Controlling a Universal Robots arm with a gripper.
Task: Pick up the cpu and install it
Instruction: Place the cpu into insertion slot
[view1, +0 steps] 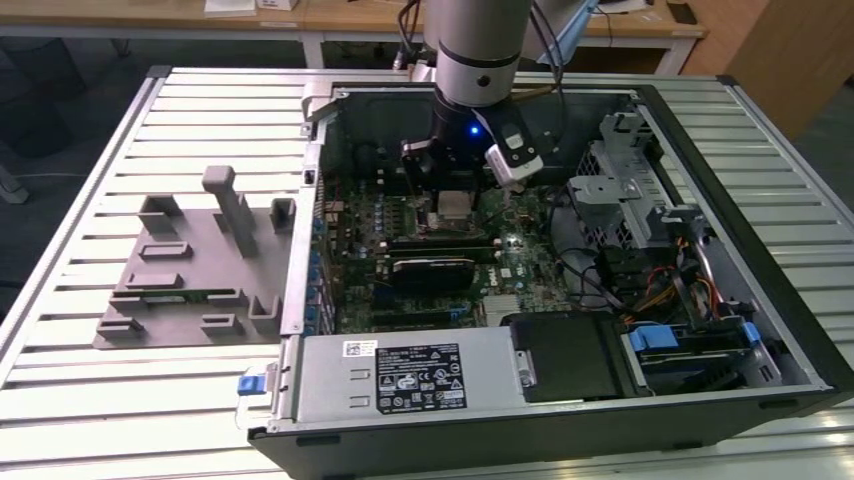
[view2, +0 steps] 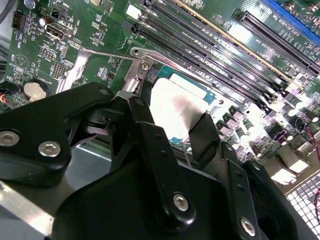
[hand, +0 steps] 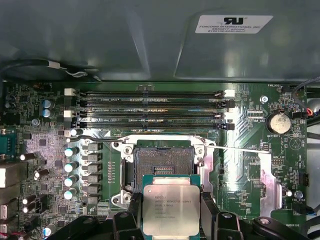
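grey parts fixture (view1: 187, 275): lying on the slatted table (view1: 80, 400), exterior view's left, well apart from the work.
open computer case (view1: 320, 150): lying on its side, exposing the motherboard (view1: 521, 260) to the arm.
gripper (hand: 171, 215): pinching the cpu (hand: 171, 207) by two opposite edges, holding it flat above and just off the bare socket (hand: 165, 162), likely for a level drop-in.
drive cage (view1: 627, 190): sitting at the right.

Even room light; the open black computer case (view1: 427, 445) sits shadowy inside, while the shiny silver-grey square cpu (view2: 175, 107) glares white.
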